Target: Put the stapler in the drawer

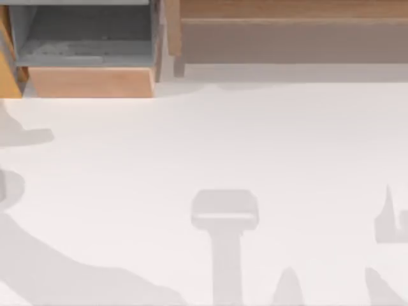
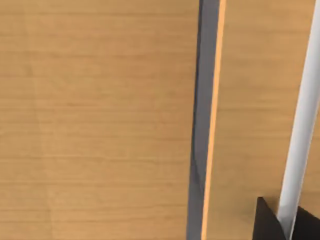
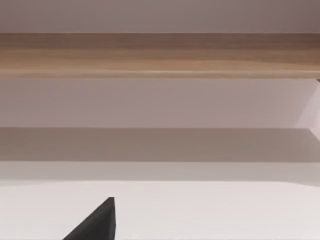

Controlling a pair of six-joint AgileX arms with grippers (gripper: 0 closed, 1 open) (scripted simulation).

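Left claw [image 2: 280, 222]: dark fingertips cut off at the edge of the left wrist view; whether spread or closed could not be told, and no grip on anything could be made out. It stood close against light-wood panels [image 2: 100, 120], with a narrow grey gap [image 2: 202, 120] between two boards and a grey-white bar, like a handle, running down between the fingertips.

Right claw [image 3: 95, 225]: one dark fingertip cut off at the edge of the right wrist view; its opening could not be told. It hung above the white tabletop [image 3: 200, 210], facing a long wooden rail [image 3: 160, 52] with shadow beneath.

Drawer [image 1: 89, 81]: pulled open at the top view's far left, grey walls and floor exposed, light-wood front toward the tabletop; its far edge was cut off.

Stapler: could not be made out; its place relative to either claw could not be told.

Wooden cabinet [image 1: 287, 38]: ran along the far edge to the right of the drawer.

Tabletop: plain white, carrying soft grey shadows [image 1: 224, 217] of the arms.
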